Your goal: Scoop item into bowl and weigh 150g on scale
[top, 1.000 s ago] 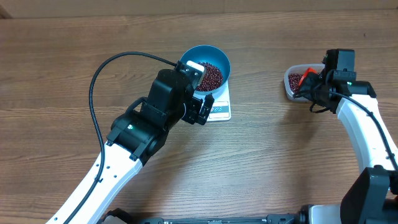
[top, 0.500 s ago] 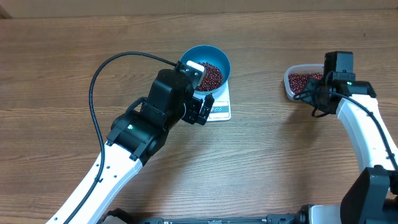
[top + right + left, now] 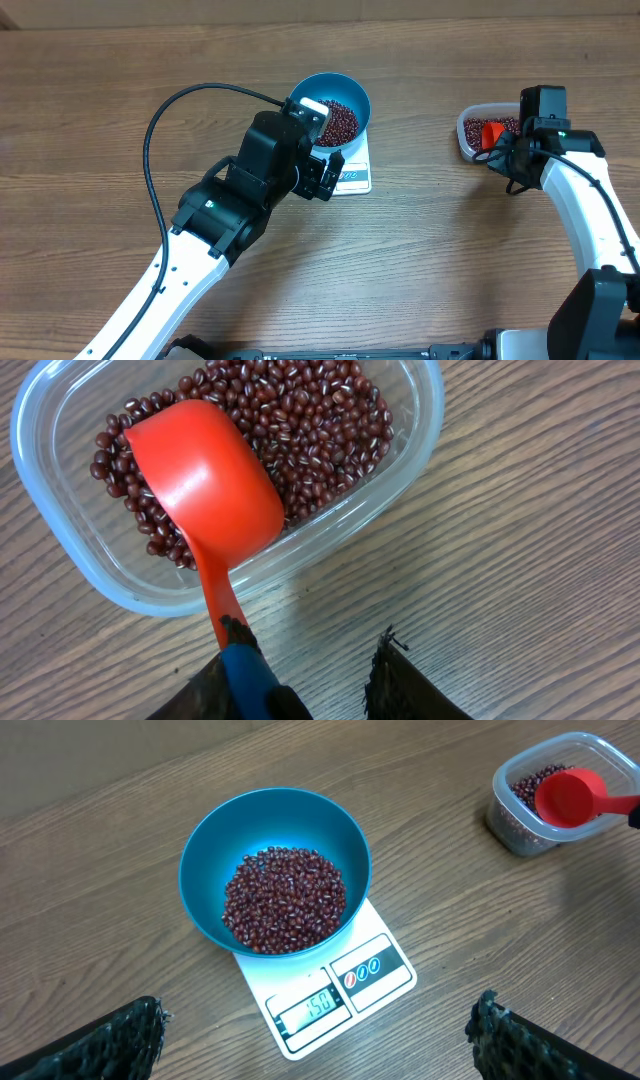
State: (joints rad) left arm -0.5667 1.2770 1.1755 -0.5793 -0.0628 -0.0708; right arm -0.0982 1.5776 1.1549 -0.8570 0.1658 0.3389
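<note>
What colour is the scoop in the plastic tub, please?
The scoop is bright red-orange, seen most clearly in the right wrist view.

The table is matt, grained wood. The bowl looks like smooth blue plastic with a soft sheen, and the beans have slightly shiny skins. The scale is smooth white plastic. At the far right, the tub is clear glossy plastic and the scoop glossy red plastic. The left gripper has black, coarse-textured fingers.
</note>
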